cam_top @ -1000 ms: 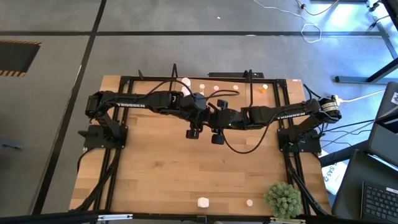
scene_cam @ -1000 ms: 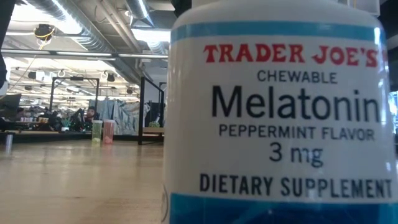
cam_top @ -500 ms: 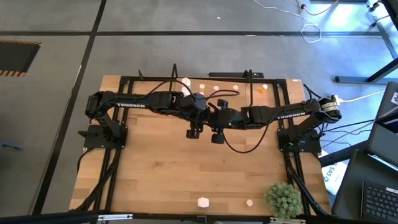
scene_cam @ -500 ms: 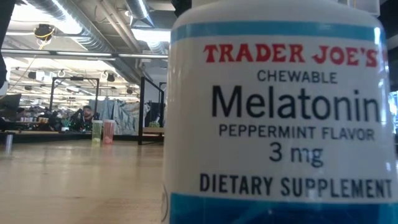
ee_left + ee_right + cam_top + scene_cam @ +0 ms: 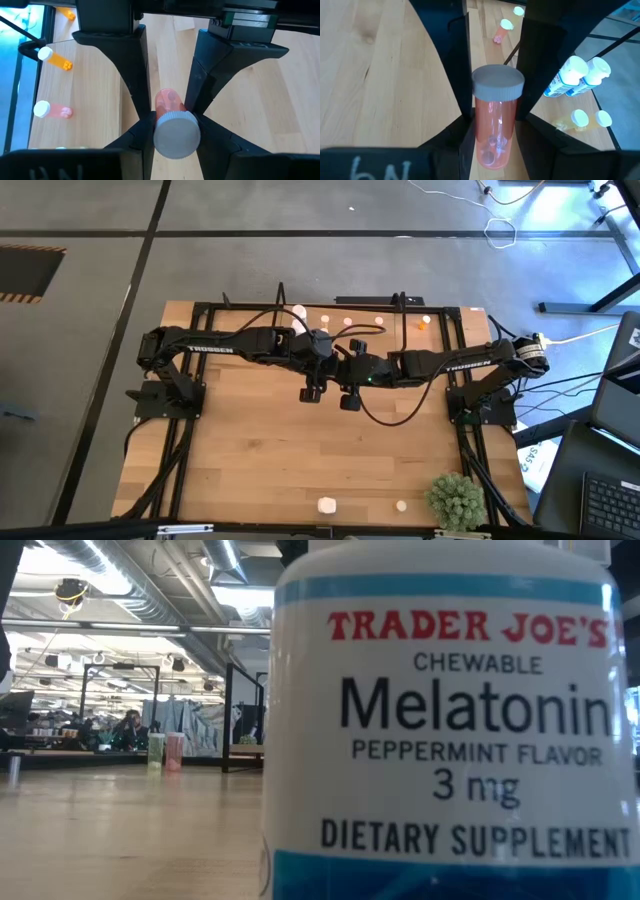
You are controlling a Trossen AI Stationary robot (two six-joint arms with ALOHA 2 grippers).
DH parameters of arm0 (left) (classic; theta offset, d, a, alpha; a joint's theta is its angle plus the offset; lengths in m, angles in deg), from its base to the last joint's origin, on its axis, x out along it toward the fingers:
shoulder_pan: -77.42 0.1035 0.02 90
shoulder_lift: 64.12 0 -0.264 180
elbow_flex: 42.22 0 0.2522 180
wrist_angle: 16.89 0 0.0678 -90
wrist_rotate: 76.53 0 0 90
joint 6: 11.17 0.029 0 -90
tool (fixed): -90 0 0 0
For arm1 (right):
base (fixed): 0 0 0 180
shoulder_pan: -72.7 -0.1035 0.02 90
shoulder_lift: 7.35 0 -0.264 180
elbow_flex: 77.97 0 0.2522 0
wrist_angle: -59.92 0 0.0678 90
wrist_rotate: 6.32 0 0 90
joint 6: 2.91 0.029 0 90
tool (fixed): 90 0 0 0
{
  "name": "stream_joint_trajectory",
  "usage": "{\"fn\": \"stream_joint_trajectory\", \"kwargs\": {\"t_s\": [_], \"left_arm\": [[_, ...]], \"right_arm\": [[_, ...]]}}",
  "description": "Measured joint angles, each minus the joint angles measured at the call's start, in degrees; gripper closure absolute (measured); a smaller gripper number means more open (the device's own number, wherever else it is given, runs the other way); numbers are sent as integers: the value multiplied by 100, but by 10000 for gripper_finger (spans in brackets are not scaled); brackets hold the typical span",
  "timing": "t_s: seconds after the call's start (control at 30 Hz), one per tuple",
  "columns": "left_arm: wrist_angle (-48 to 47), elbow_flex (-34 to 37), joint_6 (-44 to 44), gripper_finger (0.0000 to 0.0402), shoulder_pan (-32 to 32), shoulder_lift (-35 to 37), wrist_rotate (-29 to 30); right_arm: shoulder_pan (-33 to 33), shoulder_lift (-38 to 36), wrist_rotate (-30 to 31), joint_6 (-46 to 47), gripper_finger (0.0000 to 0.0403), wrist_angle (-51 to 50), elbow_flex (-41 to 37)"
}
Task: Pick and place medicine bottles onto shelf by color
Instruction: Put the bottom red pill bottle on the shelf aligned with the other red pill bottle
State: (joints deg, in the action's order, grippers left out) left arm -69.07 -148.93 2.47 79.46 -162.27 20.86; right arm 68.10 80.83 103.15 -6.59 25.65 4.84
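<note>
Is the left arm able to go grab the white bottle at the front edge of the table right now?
Probably not yet. The left gripper is shut on a pink bottle, so it has no free fingers. The white bottle stands far off at the near edge, with bare table between.

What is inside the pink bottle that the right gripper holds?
Through the clear wall of the pink bottle, gripped by the right gripper, a few small round pills lie at its base. The white cap covers the top, so nothing shows there.
</note>
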Motion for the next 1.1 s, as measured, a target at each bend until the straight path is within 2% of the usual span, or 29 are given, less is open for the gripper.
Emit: {"fn": "stream_joint_trajectory", "kwargs": {"t_s": [0.47,1.1], "left_arm": [[63,0,282,253,-35,0,67],[98,-7,200,250,-105,45,275]], "right_arm": [[0,-9,2,22,267,-2,0],[0,-4,-4,7,267,-136,4]]}}
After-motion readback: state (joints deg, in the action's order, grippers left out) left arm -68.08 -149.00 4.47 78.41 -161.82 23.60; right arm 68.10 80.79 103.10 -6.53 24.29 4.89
